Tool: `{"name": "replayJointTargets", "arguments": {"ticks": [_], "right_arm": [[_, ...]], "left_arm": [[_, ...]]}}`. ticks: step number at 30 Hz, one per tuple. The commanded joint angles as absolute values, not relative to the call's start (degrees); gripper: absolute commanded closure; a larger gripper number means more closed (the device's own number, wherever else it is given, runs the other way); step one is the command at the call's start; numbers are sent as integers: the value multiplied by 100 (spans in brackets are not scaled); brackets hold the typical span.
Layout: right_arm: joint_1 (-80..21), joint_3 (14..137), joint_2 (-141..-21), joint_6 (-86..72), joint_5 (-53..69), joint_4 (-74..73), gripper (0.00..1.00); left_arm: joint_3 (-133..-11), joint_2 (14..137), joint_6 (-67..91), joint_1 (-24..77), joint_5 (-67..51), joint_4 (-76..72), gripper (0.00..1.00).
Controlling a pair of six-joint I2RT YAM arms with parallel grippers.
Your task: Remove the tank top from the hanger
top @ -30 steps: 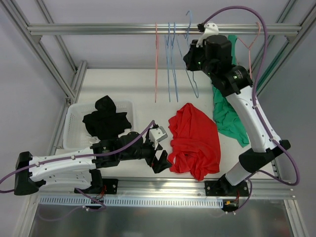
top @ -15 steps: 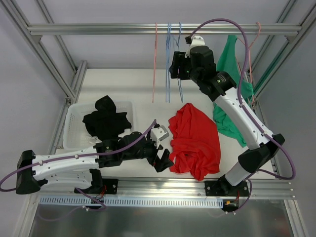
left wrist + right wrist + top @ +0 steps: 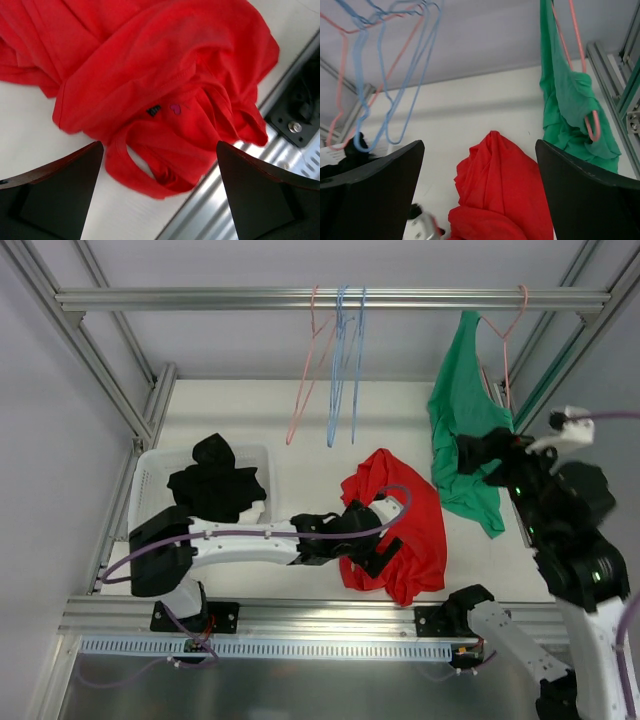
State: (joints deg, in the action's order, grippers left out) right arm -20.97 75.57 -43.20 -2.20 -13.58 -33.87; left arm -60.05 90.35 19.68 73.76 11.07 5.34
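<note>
One red tank top lies off-hanger on the counter beneath the wide-open left end effector; a green top hangs on its pink hanger, right end effector wide, empty

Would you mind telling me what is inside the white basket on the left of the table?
A crumpled black garment fills much of the white basket; whatever may lie beneath it is covered.
</note>
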Motion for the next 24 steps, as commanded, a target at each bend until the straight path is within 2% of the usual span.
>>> {"name": "replayJointTargets", "arguments": {"ticks": [1, 6, 12, 17, 18, 21, 22, 23, 24], "right_arm": [[-2083, 7523, -3675, 139, -987, -3899, 1], [-2083, 7725, -3059, 483, -221, -4534, 1], [-2074, 7840, -2681, 606, -70, -4922, 1], [-2074, 7813, -2435, 607, 220, -4931, 0], [-2083, 7813, -2374, 589, 246, -4931, 0], [-2074, 7840, -2320, 571, 307, -4931, 0], [-2074, 7840, -2294, 563, 316, -4922, 0], [-2074, 7857, -2285, 554, 325, -4922, 1], [-2074, 7857, -2285, 562, 360, -4922, 1]], "left_arm": [[-6931, 9779, 1557, 7418, 1634, 483, 1], [-8154, 10932, 985, 7225, 1494, 835, 1], [-9735, 12381, 888, 6724, 1670, 1564, 1], [-10055, 12928, 940, 6653, 1320, 1872, 1], [-9968, 12972, 1027, 6653, 1110, 1916, 4], [-9565, 12920, 1379, 6671, 679, 1916, 20], [-9449, 12859, 1484, 6688, 555, 1916, 53], [-9335, 12806, 1520, 6697, 493, 1933, 77], [-9038, 12614, 1573, 6749, 510, 1934, 94]]}}
